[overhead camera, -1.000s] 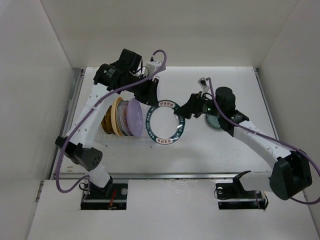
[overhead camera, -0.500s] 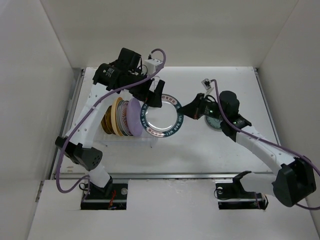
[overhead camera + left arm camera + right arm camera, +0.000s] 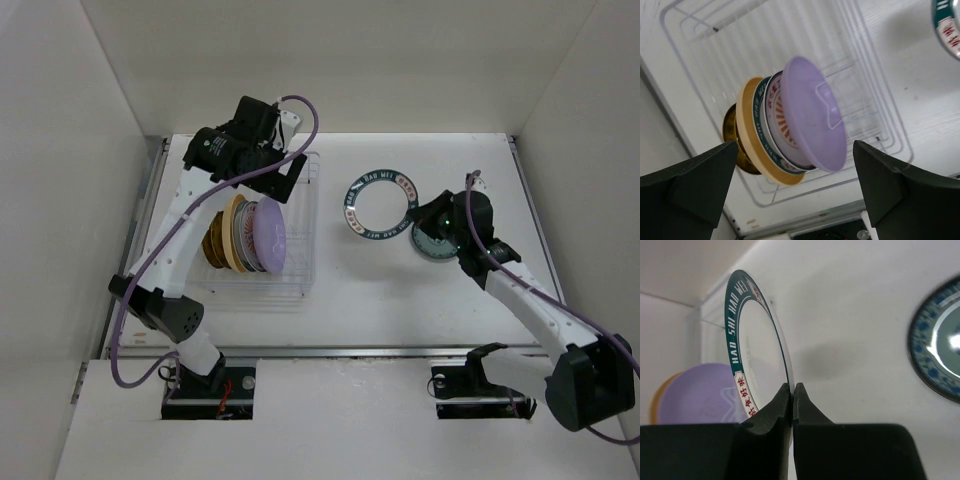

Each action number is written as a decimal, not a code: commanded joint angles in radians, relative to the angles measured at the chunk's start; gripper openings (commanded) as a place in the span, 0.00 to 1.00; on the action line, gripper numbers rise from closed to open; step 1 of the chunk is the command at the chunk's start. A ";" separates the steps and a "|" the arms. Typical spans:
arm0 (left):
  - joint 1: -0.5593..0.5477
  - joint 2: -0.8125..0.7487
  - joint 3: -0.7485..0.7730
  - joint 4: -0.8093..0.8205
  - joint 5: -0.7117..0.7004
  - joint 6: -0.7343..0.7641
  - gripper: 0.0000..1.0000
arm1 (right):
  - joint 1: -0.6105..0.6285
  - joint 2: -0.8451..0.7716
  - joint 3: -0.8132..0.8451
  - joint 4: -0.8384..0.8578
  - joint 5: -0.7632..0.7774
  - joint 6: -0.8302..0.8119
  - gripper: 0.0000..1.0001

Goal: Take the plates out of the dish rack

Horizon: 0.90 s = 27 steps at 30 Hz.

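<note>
The dish rack (image 3: 303,262) holds upright plates: lavender (image 3: 268,234) in front, yellow-tan (image 3: 236,236) and brown-gold (image 3: 213,246) behind. My left gripper (image 3: 285,172) hangs open and empty above the rack's far end. In the left wrist view its fingers (image 3: 690,190) stand wide on either side of the lavender plate (image 3: 815,115), with an orange sunburst plate (image 3: 774,120) behind it. My right gripper (image 3: 791,390) is shut on the rim of the white teal-rimmed plate (image 3: 757,350), holding it (image 3: 381,204) in the air right of the rack.
A teal patterned plate (image 3: 434,243) lies flat on the table under my right wrist, also seen in the right wrist view (image 3: 940,350). White walls enclose the table on three sides. The rack's right edge (image 3: 880,100) holds no plates.
The left gripper opened, let go of the teal-rimmed plate and pulled back over the rack. The right gripper shut on that plate's rim and carried it to the right.
</note>
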 commanded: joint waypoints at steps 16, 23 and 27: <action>0.001 0.159 -0.209 -0.057 -0.221 0.083 0.48 | 0.000 0.514 0.036 0.020 -0.227 0.010 0.04; 0.001 0.193 -0.238 -0.048 -0.230 0.074 0.00 | 0.000 0.504 0.068 -0.066 -0.209 -0.057 0.57; 0.001 0.183 -0.238 -0.066 -0.219 0.053 0.00 | 0.000 0.449 0.089 -0.143 -0.187 -0.088 0.68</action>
